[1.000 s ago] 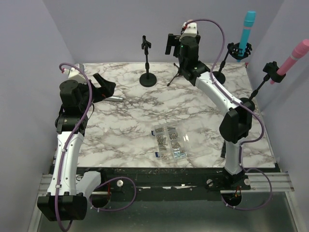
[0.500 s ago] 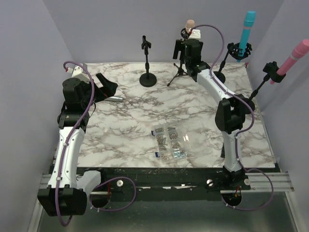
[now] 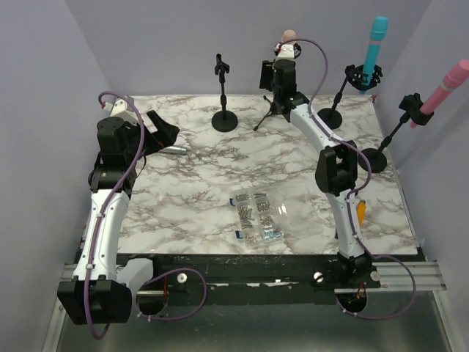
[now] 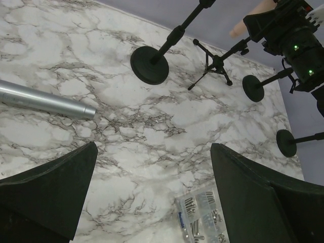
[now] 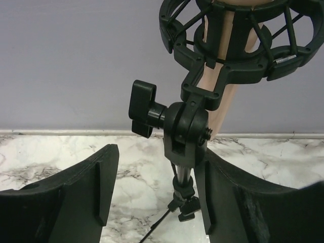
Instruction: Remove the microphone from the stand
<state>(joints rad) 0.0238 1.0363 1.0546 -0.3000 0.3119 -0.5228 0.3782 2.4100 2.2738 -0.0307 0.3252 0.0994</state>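
Note:
A peach microphone [image 3: 289,35] sits upright in a black shock mount [image 5: 238,55] on a small tripod stand [image 3: 270,111] at the back of the table. My right gripper [image 5: 158,152] is open, its jaws on either side of the stand's swivel joint [image 5: 186,131], just below the mount. The right finger lies close against the joint and the left finger stands clear of it. In the top view my right gripper [image 3: 272,77] is right under the microphone. My left gripper [image 4: 153,147] hangs open over the left of the table, holding nothing.
A silver microphone [image 4: 45,99] lies on the table by the left gripper. An empty round-base stand [image 3: 223,117] is left of the tripod. A blue microphone [image 3: 375,44] and a pink microphone [image 3: 443,88] sit on stands at the right. An open clear plastic case of screws [image 3: 258,216] lies mid-table.
My right arm has reached farther back, bringing its gripper round the tripod stand below the microphone, and its jaws have narrowed. The left gripper has opened slightly.

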